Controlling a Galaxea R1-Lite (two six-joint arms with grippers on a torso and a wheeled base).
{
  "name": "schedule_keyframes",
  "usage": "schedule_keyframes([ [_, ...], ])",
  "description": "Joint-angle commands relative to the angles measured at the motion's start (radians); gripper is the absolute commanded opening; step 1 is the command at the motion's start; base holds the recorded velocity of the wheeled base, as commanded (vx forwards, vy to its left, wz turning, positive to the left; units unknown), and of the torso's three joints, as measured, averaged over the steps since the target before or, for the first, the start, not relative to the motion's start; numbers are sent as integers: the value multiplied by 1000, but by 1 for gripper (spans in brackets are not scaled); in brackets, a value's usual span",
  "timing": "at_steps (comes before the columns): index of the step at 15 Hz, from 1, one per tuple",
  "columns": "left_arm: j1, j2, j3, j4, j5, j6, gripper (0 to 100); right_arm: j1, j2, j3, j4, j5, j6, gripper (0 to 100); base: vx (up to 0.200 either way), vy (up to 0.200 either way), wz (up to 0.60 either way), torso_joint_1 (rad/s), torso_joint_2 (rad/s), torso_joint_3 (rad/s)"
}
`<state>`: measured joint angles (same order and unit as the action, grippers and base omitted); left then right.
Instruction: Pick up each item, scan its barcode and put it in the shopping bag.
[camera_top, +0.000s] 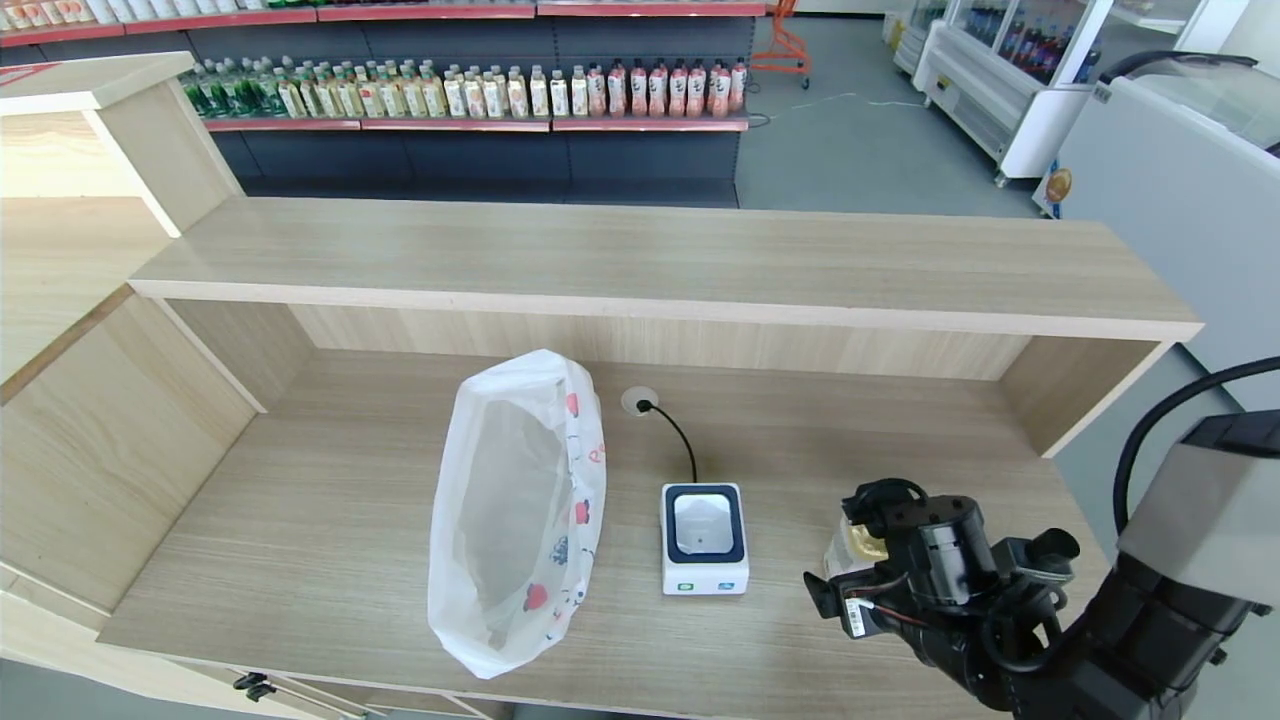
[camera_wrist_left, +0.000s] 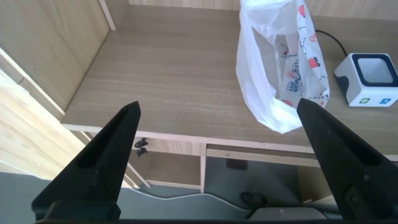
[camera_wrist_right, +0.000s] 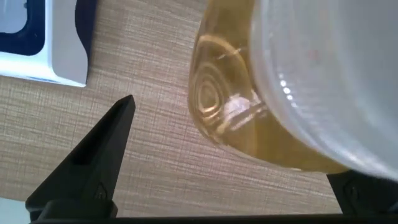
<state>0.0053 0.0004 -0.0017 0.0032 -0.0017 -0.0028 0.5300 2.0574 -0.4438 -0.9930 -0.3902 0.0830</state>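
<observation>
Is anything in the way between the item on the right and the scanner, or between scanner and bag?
Nothing visible. Bare counter separates the amber item from the scanner, and the scanner from the shopping bag.

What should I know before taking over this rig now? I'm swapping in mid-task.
Left tool: open, empty, off the near edge of the counter, near the shopping bag.
Right tool: open around the bottle, right of the scanner; not yet gripped.
Done: nothing apparent; the bag looks empty.
Left: grip, scan and bag the bottle.
</observation>
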Motion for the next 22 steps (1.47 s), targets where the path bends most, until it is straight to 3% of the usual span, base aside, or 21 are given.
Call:
schedule_keyframes([
  [1, 1, 0, 0, 0, 0, 0, 100, 1, 36, -23, -1, -10, 0, 100, 0, 0, 0, 0, 0, 0],
  [16, -1, 0, 0, 0, 0, 0, 100, -13, 158, -59, -233, -21, -14, 100, 0, 0, 0, 0, 0, 0],
  [17, -1, 0, 0, 0, 0, 0, 100, -19, 171, -69, -253, -19, -22, 0, 0, 0, 0, 0, 0, 0],
  [22, 1, 0, 0, 0, 0, 0, 100, -44, 174, -85, -253, -19, -52, 0, 0, 0, 0, 0, 0, 0],
])
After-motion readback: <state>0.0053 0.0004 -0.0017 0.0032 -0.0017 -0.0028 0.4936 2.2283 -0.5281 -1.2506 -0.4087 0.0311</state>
